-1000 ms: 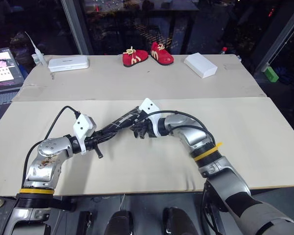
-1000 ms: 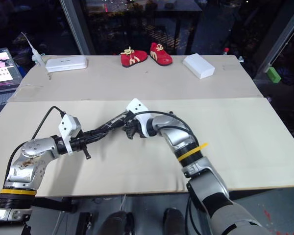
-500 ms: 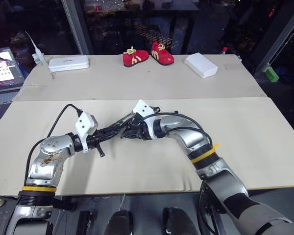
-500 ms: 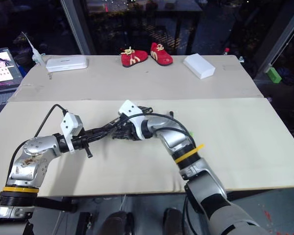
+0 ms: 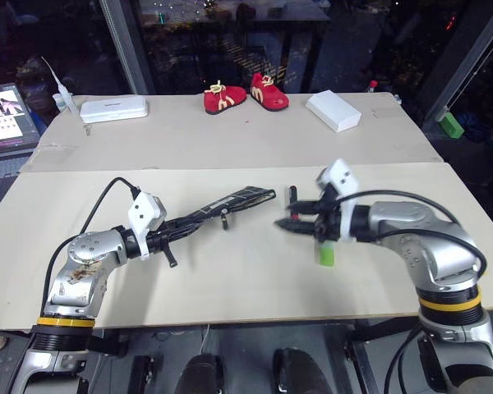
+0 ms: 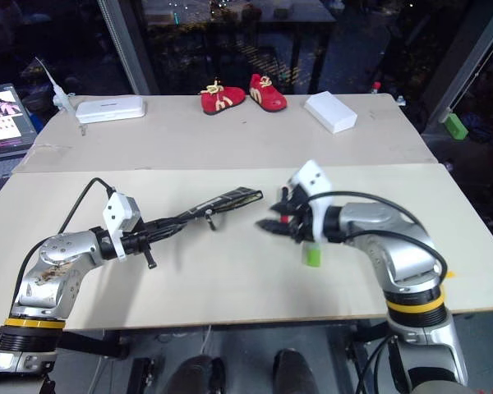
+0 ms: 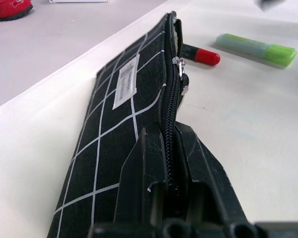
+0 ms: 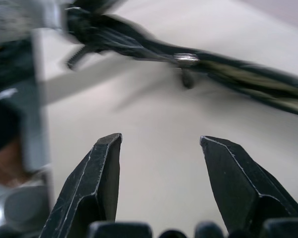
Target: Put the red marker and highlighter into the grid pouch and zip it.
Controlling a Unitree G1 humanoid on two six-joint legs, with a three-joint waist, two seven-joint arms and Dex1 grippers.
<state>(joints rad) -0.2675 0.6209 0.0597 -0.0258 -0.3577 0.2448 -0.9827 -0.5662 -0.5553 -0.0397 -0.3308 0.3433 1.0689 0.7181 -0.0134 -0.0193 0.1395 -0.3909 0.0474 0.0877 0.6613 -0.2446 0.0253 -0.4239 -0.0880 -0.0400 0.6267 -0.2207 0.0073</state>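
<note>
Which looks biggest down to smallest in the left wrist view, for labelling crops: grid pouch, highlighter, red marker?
1. grid pouch, though nearest the camera
2. highlighter
3. red marker, partly hidden behind the pouch, so its rank is unsure

1. I count one grid pouch (image 5: 230, 203).
2. One red marker (image 7: 201, 54).
3. One highlighter (image 7: 256, 48), light green.
4. Two red baby shoes (image 5: 245, 92), side by side at the far edge of the table.
5. Two flat white boxes: one white case (image 5: 113, 107) at the far left, one white box (image 5: 334, 110) at the far right.
6. One laptop (image 5: 4, 123), off the table's left edge.
7. One green block (image 5: 452, 125), beyond the table's right side.
8. Two grippers: my left gripper (image 7: 171, 163) and my right gripper (image 8: 161, 168).
</note>
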